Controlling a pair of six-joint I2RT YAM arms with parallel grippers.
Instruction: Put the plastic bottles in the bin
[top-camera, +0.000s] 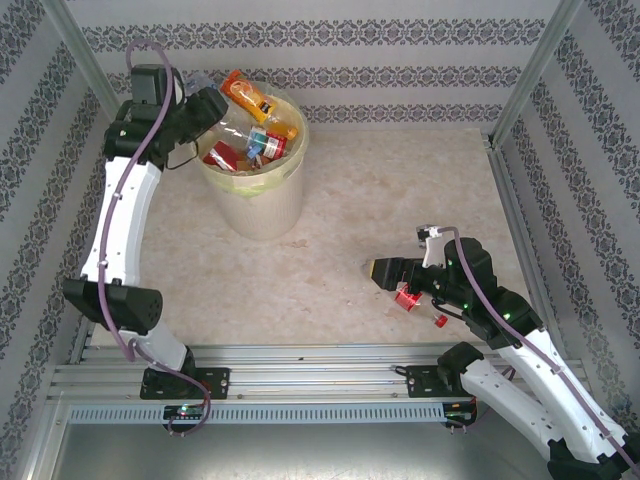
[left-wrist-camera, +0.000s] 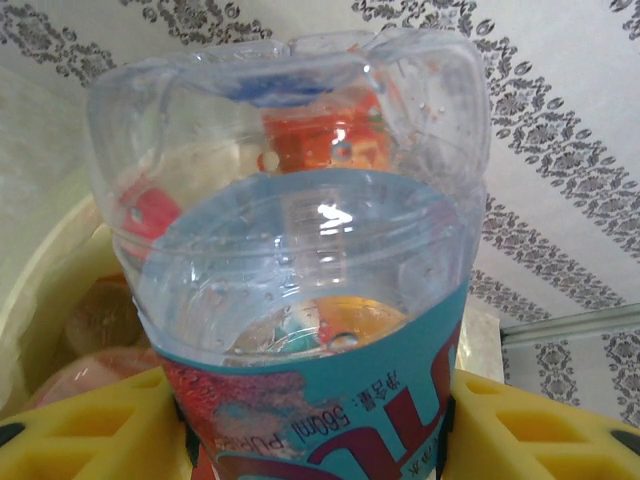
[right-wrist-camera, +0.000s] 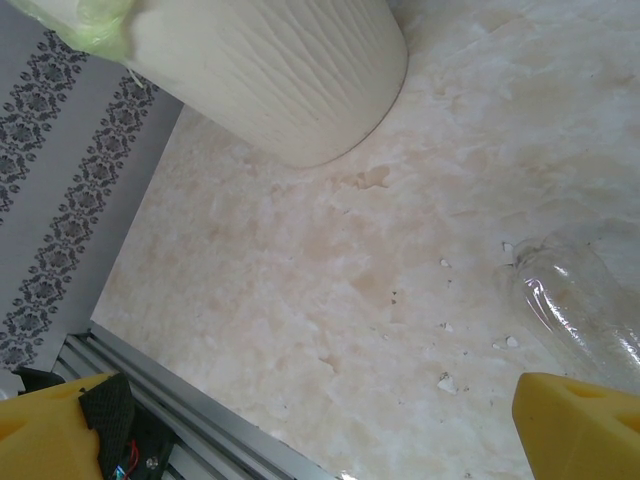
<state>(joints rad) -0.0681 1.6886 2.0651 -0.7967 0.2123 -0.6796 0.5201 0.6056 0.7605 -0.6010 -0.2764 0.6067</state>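
This is a robotics lab test cell dressed up to resemble a room, not a real home. The bin stands on a marble-patterned tabletop. Behind the bin and to both sides, the tabletop is boxed in by wall panels papered in grey-and-white damask stripes. Bare aluminium posts rise at the corners behind the bin, left and right. In front of the bin, at the table's near edge, slotted aluminium rails carry two bolted-down white robot arms. Exposed purple cables trail along the arms.
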